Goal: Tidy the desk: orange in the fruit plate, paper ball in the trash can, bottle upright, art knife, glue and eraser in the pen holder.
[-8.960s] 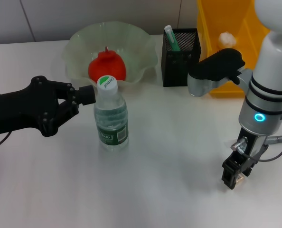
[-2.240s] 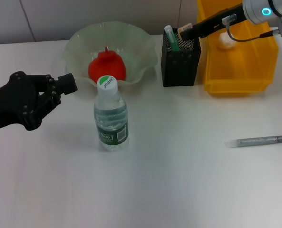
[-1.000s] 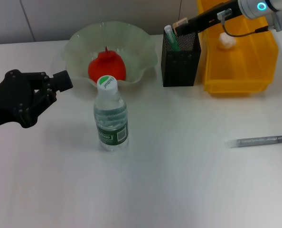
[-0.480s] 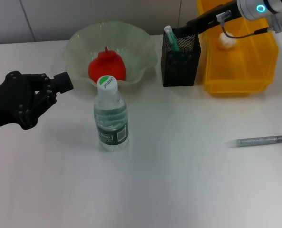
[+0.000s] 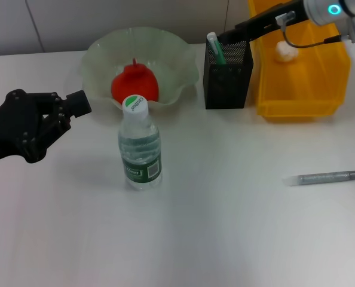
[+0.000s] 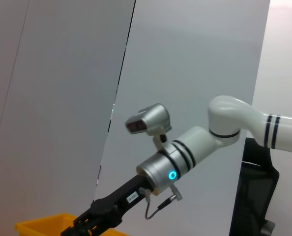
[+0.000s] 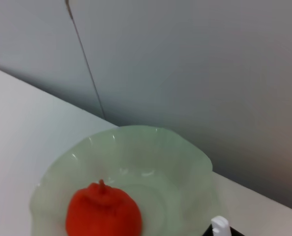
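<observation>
At the counter's far right, the yellow trash can [image 5: 321, 89] holds the paper ball [image 5: 285, 51]; the fruit plate [image 5: 100, 51] holds the orange [image 5: 134, 84]; the bottle [image 5: 139, 146] stands upright. Over the pen holder [image 5: 228, 84], containing a green-and-white stick, hovers the right hand [image 5: 240, 28], grip unclear. Left hand [image 5: 76, 104] parked, grip unclear. Probable next step: fetching the grey knife [image 5: 327, 177].

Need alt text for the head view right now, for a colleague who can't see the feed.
Right gripper reaches over the black mesh pen holder; left gripper hangs left of the upright bottle. The orange sits in the fruit plate, and a grey pen-like tool lies on the desk.
</observation>
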Motion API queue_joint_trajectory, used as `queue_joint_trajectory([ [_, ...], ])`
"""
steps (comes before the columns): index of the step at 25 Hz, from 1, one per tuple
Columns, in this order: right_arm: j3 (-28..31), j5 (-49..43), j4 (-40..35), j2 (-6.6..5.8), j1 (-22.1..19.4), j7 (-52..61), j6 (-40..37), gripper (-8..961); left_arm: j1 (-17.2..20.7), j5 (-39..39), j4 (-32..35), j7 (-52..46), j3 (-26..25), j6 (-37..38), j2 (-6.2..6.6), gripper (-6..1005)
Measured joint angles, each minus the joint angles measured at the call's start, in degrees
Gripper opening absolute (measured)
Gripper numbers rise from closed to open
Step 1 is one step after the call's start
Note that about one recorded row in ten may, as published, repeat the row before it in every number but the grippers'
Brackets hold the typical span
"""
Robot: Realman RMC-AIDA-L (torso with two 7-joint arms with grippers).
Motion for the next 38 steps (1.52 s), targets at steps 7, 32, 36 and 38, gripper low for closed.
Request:
queue_joint_trajectory([
  [7, -0.5, -0.3, -12.4, 2.29, -5.3, 4.9, -9.1, 450, -0.1, 0.0, 0.0, -0.1, 0.0, -0.1, 0.03, 8],
  [32, 0.0, -3.3, -39.4, 5.56, -18.7, 14.1, -44.2, 449, -0.4, 0.0, 0.0, 0.0, 0.0, -2.2, -0.12, 9],
  [36, -0.4, -5.7, -39.0, 5.29, -18.8, 12.8, -44.7, 450, -0.7, 0.0, 0.0, 0.4, 0.0, -2.3, -0.11, 9],
  [38, -0.6, -8.2, -38.9, 5.25, -18.6, 11.8, -45.2, 450, -0.8, 0.0, -0.1, 0.9, 0.0, -2.3, -0.27, 9],
])
